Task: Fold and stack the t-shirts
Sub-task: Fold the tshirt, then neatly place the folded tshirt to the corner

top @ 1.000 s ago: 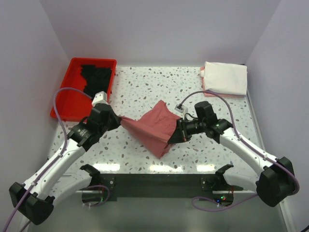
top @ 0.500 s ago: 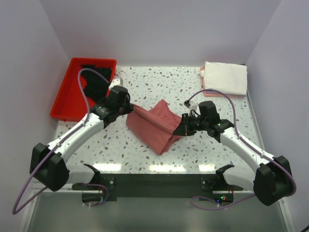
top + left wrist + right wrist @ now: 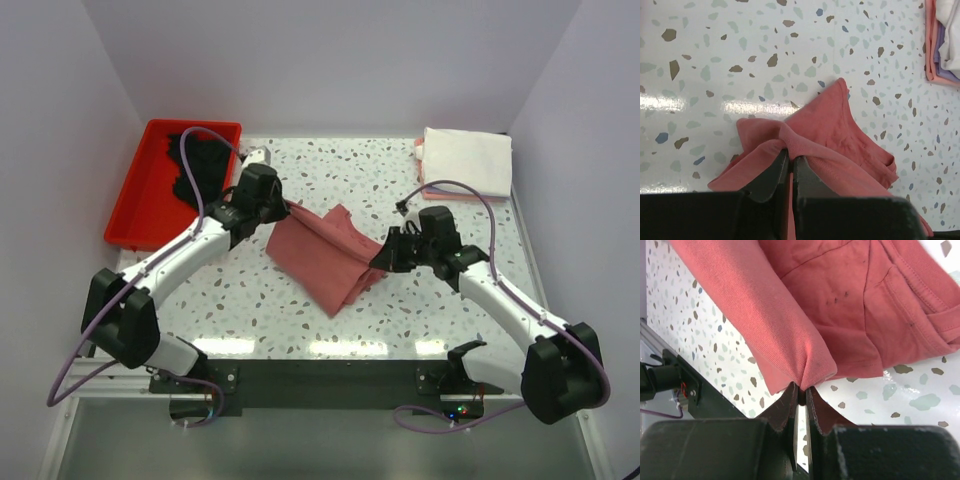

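A dusty-rose t-shirt (image 3: 325, 255) lies bunched and partly folded in the middle of the table. My left gripper (image 3: 287, 207) is shut on its far left edge; the left wrist view shows the cloth (image 3: 830, 135) pinched between the jaws (image 3: 791, 159). My right gripper (image 3: 380, 258) is shut on the shirt's right edge, and the right wrist view shows a fold of the cloth (image 3: 805, 340) clamped at the fingertips (image 3: 802, 390). A black t-shirt (image 3: 195, 160) lies in the red tray. A folded white t-shirt (image 3: 467, 160) lies on pinkish ones at the back right.
The red plastic tray (image 3: 135, 205) stands at the back left, close to my left arm. The folded stack also shows in the left wrist view (image 3: 942, 40). White walls close in the table on three sides. A black bar (image 3: 330, 375) runs along the near edge.
Both grippers have carried the dusty-rose shirt's edges toward the back of the table. The left arm swung far and right; the shirt has folded over on itself and lies flatter.
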Tool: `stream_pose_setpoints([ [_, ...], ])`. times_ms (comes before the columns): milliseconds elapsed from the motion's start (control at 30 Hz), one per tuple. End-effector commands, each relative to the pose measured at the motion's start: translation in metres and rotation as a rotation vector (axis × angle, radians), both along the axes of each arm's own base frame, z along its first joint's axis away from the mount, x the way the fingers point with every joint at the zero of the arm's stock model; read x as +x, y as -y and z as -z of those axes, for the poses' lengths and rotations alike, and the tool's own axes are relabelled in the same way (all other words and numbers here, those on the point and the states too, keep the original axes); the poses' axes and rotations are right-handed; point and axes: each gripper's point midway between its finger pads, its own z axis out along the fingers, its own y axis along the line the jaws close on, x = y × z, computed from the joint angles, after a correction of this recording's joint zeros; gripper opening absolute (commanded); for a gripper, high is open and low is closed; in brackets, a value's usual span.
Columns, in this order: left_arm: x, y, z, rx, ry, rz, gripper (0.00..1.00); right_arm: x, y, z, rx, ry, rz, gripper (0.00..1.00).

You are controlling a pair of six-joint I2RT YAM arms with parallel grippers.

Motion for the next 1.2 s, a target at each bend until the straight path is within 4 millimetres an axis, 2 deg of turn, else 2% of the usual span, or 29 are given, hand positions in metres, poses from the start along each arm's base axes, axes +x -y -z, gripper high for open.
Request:
stream_pose_setpoints([
  [0, 0.036, 0.002, -0.031, -0.001, 0.13, -0.027, 0.0, 0.01, 0.01, -0.007, -0.003, 0.025, 0.063, 0.0],
  [67, 0.043, 0.009, -0.03, -0.007, 0.131, -0.011, 0.0, 0.014, 0.014, -0.004, -0.006, 0.026, 0.09, 0.0],
  [100, 0.047, 0.012, -0.018, 0.003, 0.107, -0.006, 0.0, 0.014, 0.016, -0.002, -0.011, 0.022, 0.098, 0.0],
  [167, 0.053, 0.021, -0.017, -0.008, 0.1, 0.021, 0.0, 0.018, 0.023, 0.003, -0.025, 0.017, 0.134, 0.0],
  [267, 0.063, 0.037, 0.003, -0.012, 0.059, 0.067, 0.0, 0.018, 0.031, 0.009, -0.043, 0.011, 0.162, 0.0],
  [367, 0.072, 0.047, 0.009, -0.018, 0.05, 0.097, 0.0, 0.021, 0.043, 0.019, -0.095, -0.001, 0.209, 0.01],
  [400, 0.074, 0.052, 0.023, -0.014, 0.021, 0.112, 0.03, 0.022, 0.046, 0.021, -0.106, -0.006, 0.22, 0.04],
  [433, 0.075, 0.055, 0.027, -0.011, 0.008, 0.126, 0.09, 0.024, 0.049, 0.024, -0.116, -0.01, 0.235, 0.1],
  [467, 0.079, 0.059, 0.023, -0.014, 0.017, 0.143, 0.19, 0.029, 0.056, 0.026, -0.147, -0.005, 0.273, 0.32],
  [500, 0.081, 0.063, 0.031, -0.012, 0.004, 0.156, 0.47, 0.031, 0.06, 0.026, -0.157, -0.008, 0.301, 0.47],
  [533, 0.08, 0.067, 0.032, -0.02, -0.007, 0.179, 0.61, 0.032, 0.066, 0.026, -0.179, -0.015, 0.326, 0.91],
  [567, 0.084, 0.071, 0.024, -0.023, 0.003, 0.19, 0.72, 0.037, 0.068, 0.02, -0.189, -0.004, 0.345, 0.99],
  [600, 0.084, 0.072, 0.022, -0.021, 0.007, 0.198, 0.99, 0.04, 0.072, 0.016, -0.201, 0.007, 0.36, 0.99],
  [700, 0.08, 0.069, 0.001, -0.019, 0.043, 0.21, 1.0, 0.041, 0.071, 0.003, -0.202, 0.019, 0.352, 0.99],
  [733, 0.076, 0.066, 0.002, -0.014, 0.044, 0.213, 1.0, 0.037, 0.071, 0.004, -0.203, -0.003, 0.354, 0.99],
  [767, 0.071, 0.063, -0.012, -0.018, 0.073, 0.213, 1.0, 0.036, 0.071, 0.002, -0.2, -0.015, 0.352, 0.99],
  [800, 0.067, 0.059, -0.016, -0.017, 0.08, 0.208, 1.0, 0.034, 0.069, 0.002, -0.187, -0.034, 0.352, 0.99],
  [833, 0.061, 0.052, -0.01, 0.0, 0.071, 0.196, 1.0, 0.028, 0.063, 0.003, -0.164, -0.054, 0.324, 0.99],
  [867, 0.054, 0.046, -0.026, -0.008, 0.105, 0.186, 1.0, 0.026, 0.06, 0.004, -0.15, -0.062, 0.315, 0.99],
  [900, 0.052, 0.038, -0.028, 0.007, 0.118, 0.155, 1.0, 0.024, 0.059, 0.005, -0.141, -0.069, 0.314, 0.99],
  [933, 0.043, 0.029, -0.019, 0.019, 0.101, 0.136, 1.0, 0.023, 0.056, 0.006, -0.128, -0.073, 0.307, 0.99],
  [967, 0.036, 0.022, -0.034, 0.011, 0.132, 0.117, 1.0, 0.022, 0.056, 0.008, -0.128, -0.079, 0.31, 0.99],
  [1000, 0.033, 0.012, -0.035, 0.029, 0.139, 0.076, 1.0, 0.021, 0.055, 0.009, -0.117, -0.09, 0.318, 0.99],
  [1100, 0.015, -0.012, -0.039, 0.046, 0.153, 0.001, 1.0, 0.014, 0.048, 0.02, -0.087, -0.129, 0.312, 0.99],
  [1167, 0.004, -0.024, -0.043, 0.04, 0.171, -0.033, 1.0, 0.012, 0.051, 0.034, -0.119, -0.144, 0.336, 0.99],
])
